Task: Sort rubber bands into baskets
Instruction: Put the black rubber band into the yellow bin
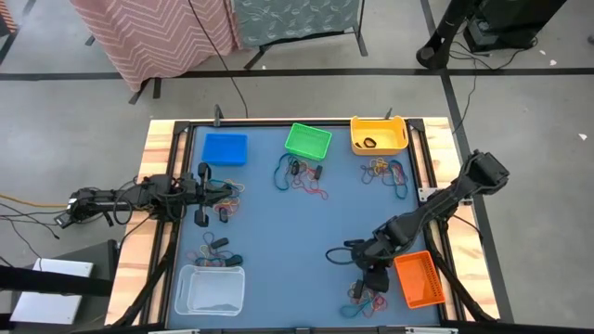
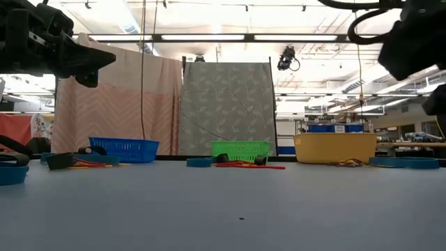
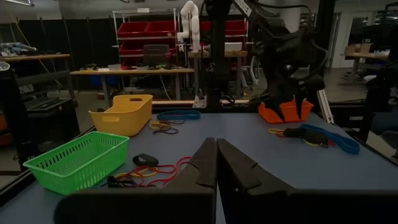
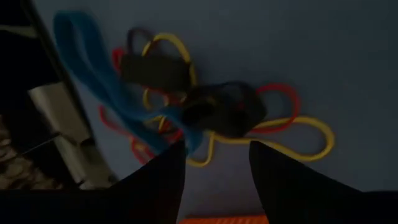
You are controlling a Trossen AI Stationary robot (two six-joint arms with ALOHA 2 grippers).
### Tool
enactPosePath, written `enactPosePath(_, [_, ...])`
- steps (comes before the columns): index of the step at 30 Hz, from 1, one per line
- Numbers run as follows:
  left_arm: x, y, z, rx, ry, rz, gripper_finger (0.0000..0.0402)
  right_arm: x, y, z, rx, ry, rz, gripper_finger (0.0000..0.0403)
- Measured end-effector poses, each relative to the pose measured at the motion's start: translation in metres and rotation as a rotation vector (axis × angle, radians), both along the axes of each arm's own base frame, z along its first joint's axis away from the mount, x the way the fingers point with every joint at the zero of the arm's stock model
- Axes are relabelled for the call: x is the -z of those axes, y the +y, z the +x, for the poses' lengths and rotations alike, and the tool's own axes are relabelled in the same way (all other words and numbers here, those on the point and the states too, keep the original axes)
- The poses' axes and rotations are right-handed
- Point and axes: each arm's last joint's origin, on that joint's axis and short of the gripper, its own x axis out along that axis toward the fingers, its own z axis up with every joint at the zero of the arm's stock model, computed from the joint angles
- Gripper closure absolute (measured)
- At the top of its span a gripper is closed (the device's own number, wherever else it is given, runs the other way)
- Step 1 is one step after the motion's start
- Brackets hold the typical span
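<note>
My left gripper is shut and empty, held above the table's left side beside a pile of rubber bands; its closed fingers show in the left wrist view. My right gripper is open and points down over a pile of blue, yellow, red and black rubber bands lying on the table next to the orange basket. Its two fingers stand apart above the pile. I see no touch.
The blue basket, green basket and yellow basket stand along the far edge. The clear white basket is at the near left. More band piles lie at the middle, far right and near left.
</note>
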Motion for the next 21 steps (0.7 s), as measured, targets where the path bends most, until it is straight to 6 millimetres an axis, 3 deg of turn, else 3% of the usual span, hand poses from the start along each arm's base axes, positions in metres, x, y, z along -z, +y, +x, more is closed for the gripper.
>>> enactPosePath(7, [0.0, 0.0, 0.0, 0.0, 0.0, 0.0, 0.0394, 0.003, -0.002, 0.002, -0.026, -0.075, -0.109, 0.0215])
enactPosePath(21, [0.0, 0.0, 0.0, 0.0, 0.0, 0.0, 0.0394, 0.018, 0.005, 0.002, -0.193, -0.092, -0.152, 0.0215])
